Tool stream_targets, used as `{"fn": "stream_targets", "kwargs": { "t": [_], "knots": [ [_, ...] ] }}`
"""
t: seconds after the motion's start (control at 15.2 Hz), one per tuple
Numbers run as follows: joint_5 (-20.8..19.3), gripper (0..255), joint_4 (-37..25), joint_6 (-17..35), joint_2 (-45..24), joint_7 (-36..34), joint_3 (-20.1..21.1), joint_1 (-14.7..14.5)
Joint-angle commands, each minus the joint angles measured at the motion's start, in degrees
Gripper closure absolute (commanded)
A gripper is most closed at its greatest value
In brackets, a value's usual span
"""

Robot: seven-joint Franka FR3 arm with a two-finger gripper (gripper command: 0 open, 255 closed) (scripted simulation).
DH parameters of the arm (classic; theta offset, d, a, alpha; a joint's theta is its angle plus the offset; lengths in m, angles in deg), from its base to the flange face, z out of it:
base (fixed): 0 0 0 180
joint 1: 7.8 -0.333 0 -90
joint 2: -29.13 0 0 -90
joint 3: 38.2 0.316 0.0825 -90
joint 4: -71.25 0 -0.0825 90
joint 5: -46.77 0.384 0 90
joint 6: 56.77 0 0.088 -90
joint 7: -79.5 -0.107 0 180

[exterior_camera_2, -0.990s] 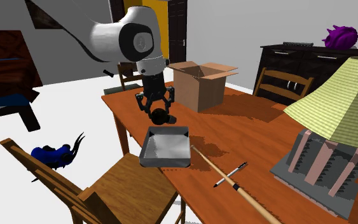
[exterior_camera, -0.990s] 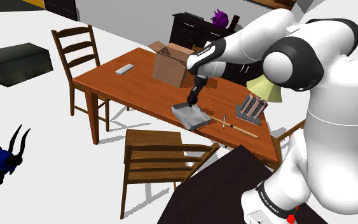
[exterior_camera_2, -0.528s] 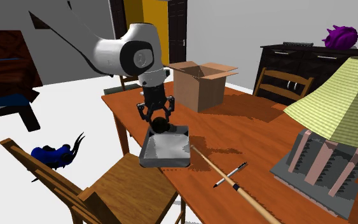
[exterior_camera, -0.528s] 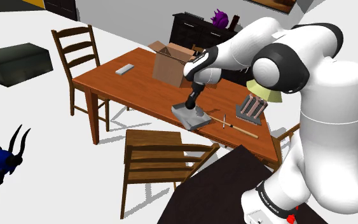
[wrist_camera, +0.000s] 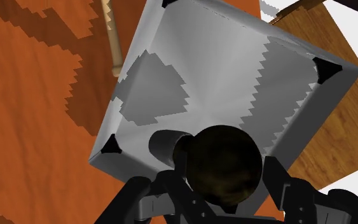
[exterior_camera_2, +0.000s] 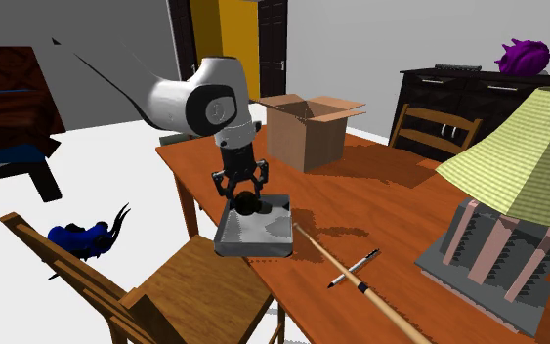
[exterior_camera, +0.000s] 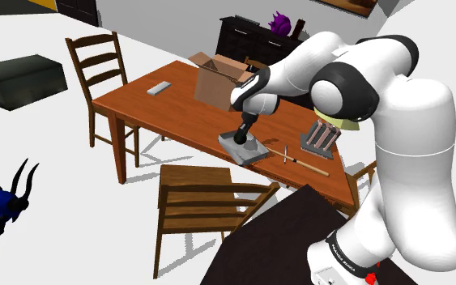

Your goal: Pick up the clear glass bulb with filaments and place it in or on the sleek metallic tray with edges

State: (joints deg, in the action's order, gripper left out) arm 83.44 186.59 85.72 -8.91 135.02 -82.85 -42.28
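The main risk is a release too close to the tray's edge. In the second exterior view the dark, round bulb (exterior_camera_2: 247, 202) hangs over the tray's (exterior_camera_2: 259, 233) 11 o'clock corner, not its middle. In the wrist view the bulb (wrist_camera: 225, 162) overlaps the near rim of the grey tray (wrist_camera: 215, 70), beside one of its corners. If it is let go here, it could strike the rim, tip outward and roll across the table (exterior_camera_2: 400, 210). Being round, it will likely roll wherever it lands, and the tray's low walls may not stop it if it drops from any height. How far the bulb sits above the tray floor I cannot tell. Glass dropped rather than set down could also crack. A small move toward the tray's centre and a lower release would cut both risks. The wooden stick (exterior_camera_2: 346, 274), at 4 o'clock from the tray, is apart from it and looks like no obstacle.

The arm (exterior_camera: 412, 162) rises from the stand at the shoulder view's 5 o'clock and bends over at the elbow. It reaches toward 10 o'clock, and the forearm drops steeply to the table. The gripper (exterior_camera_2: 245, 192) points nearly straight down, its fingers (exterior_camera_2: 227, 188) held narrow and clasping the bulb from both sides.
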Motion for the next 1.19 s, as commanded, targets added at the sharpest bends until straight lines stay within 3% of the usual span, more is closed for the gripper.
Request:
{"fn": "stream_targets", "kwargs": {
  "t": [0.0,0.26,0.33,0.66,0.92,1.12],
  "knots": [
    [0.1,255,0.0,0.1,-0.1,0.1,0.1,0.1],
    [0.1,255,0.0,0.1,-0.1,0.1,0.1,0.1],
    [0.1,0,0.0,0.1,-0.1,0.1,0.1,0.1],
    [0.1,0,0.0,0.1,-0.1,0.1,0.1,0.1],
    [-5.0,0,1.3,-3.9,5.4,-3.1,-5.5,-4.7],
    [-5.0,0,1.3,-3.9,5.4,-3.1,-5.5,-4.7]
  ]
}}
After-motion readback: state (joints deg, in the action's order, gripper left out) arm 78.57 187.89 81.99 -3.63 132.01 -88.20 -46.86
